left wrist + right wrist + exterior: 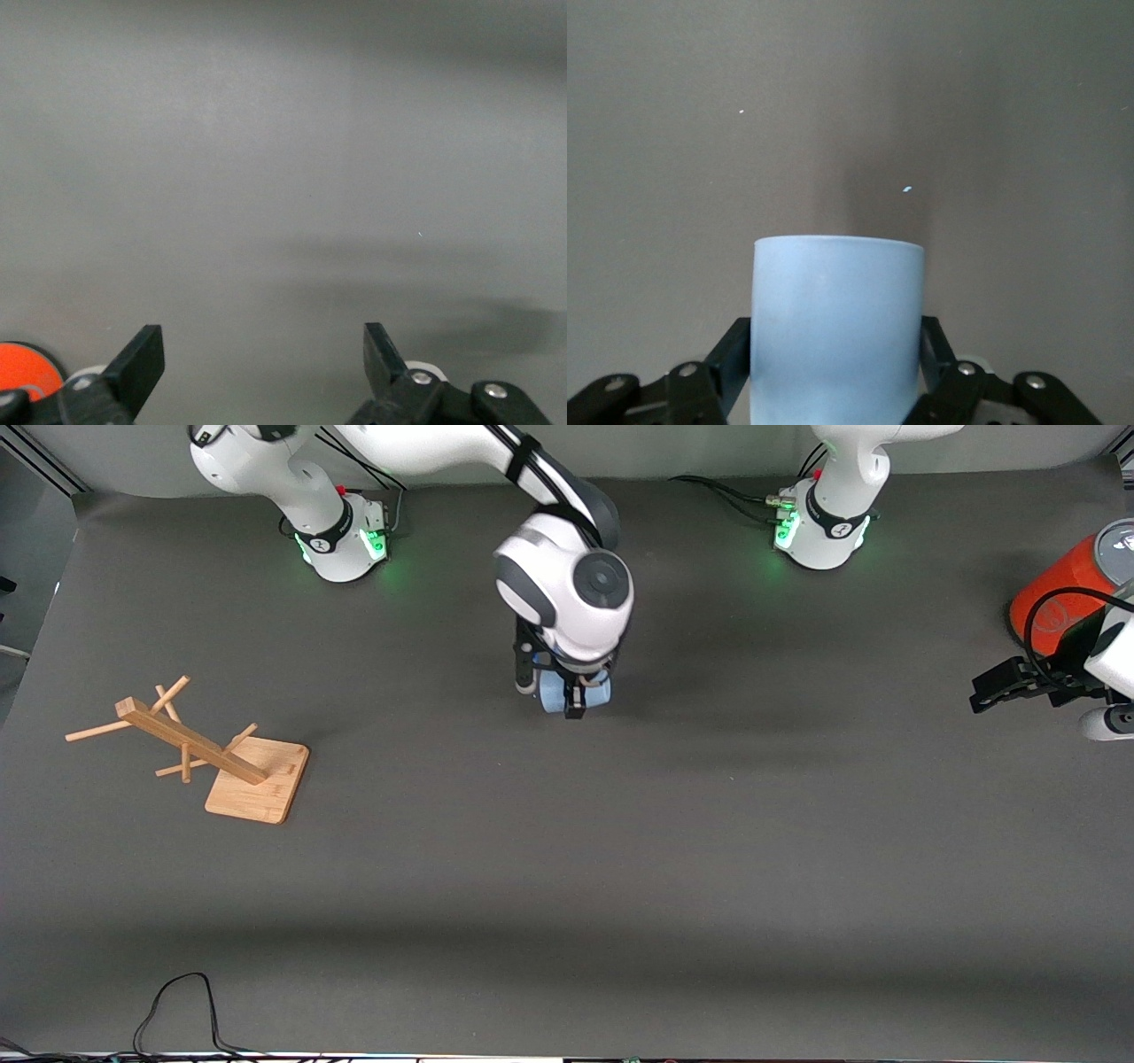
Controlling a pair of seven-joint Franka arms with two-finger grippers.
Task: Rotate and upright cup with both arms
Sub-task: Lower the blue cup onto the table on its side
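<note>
Over grey table (620, 850), cup (837, 328) between right fingers (731, 359)

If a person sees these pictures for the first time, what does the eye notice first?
The right gripper at mid-table, shut on the pale blue cup. Next, the wooden rack toward the right arm's end, and the orange-red can at the left arm's end, where the left gripper waits open.

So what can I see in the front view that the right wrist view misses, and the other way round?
Only the front view shows the wooden rack, the orange-red can, both arm bases and the open left gripper waiting beside the can. Only the right wrist view shows, close up, the fingers pressed against the cup's sides. Both show the pale blue cup held in the right gripper and the grey table.
</note>
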